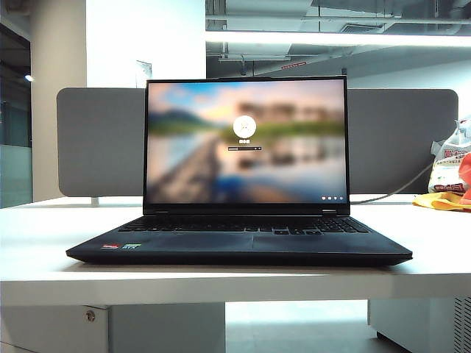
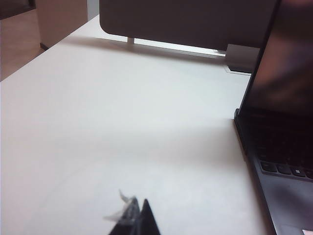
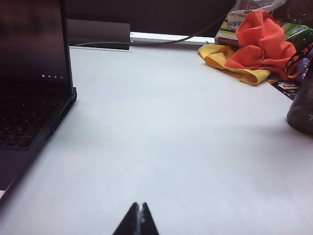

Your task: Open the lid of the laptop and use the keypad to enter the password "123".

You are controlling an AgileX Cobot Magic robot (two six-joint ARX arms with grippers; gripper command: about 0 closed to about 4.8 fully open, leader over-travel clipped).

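Observation:
The black laptop (image 1: 239, 246) sits in the middle of the white table with its lid (image 1: 246, 140) upright and open, and the screen shows a blurred landscape login picture. The keypad (image 1: 243, 224) lies uncovered below the screen. Neither gripper appears in the exterior view. In the left wrist view my left gripper (image 2: 138, 205) is nearly shut on a thin clear scrap of plastic, low over bare table beside the laptop's left edge (image 2: 244, 142). In the right wrist view my right gripper (image 3: 141, 205) is shut and empty over the table, off the laptop's right edge (image 3: 58, 122).
A grey divider (image 1: 99, 140) stands behind the laptop. Orange and yellow cloths (image 3: 254, 49), a snack bag (image 1: 450, 165) and a dark object (image 3: 302, 107) lie at the table's far right. A cable (image 1: 397, 187) runs from there toward the laptop.

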